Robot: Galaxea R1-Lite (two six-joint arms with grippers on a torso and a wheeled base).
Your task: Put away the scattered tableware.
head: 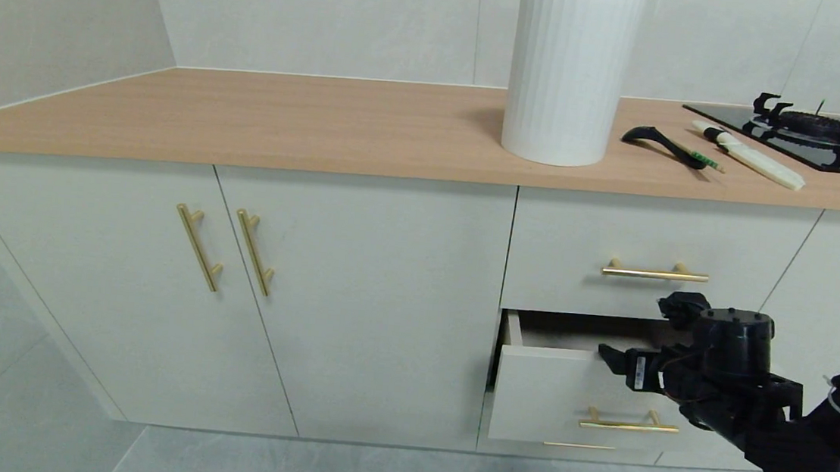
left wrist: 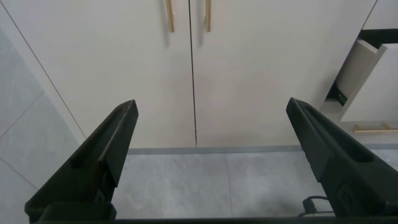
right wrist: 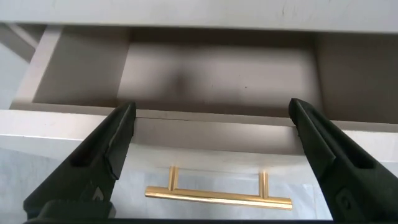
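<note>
Table [head: 323,121]: a wooden top is carried on pale cupboards, and all the loose items lie at its right end.
Cupboard doors [head: 233,288]: two doors are shut below the left half of the table.
Drawer [head: 566,389]: the middle of three drawers at the right is pulled partly out, and the part of its inside that is seen holds nothing.
Ribbed white container [head: 571,74]: it is stood upright on the table, above the drawers.
Hob [head: 816,138]: it is set into the table at the far right.
Right pincer [right wrist: 210,115]: it is held spread wide and empty, just above the drawer's front edge and its handle [right wrist: 217,198].
Left pincer [left wrist: 211,112]: it is held spread wide and empty, low before the cupboard doors.
Tableware: a black utensil [head: 664,145], a thin green-tipped stick [head: 709,162] and a long white utensil [head: 750,156] lie close together between the container and the hob.
Step in hand: the drawer is judged to be readied as the storage place, and no item is picked up yet.
Next move: the right arm is to be raised to the table, and one utensil is to be gripped across its narrow shaft.
</note>
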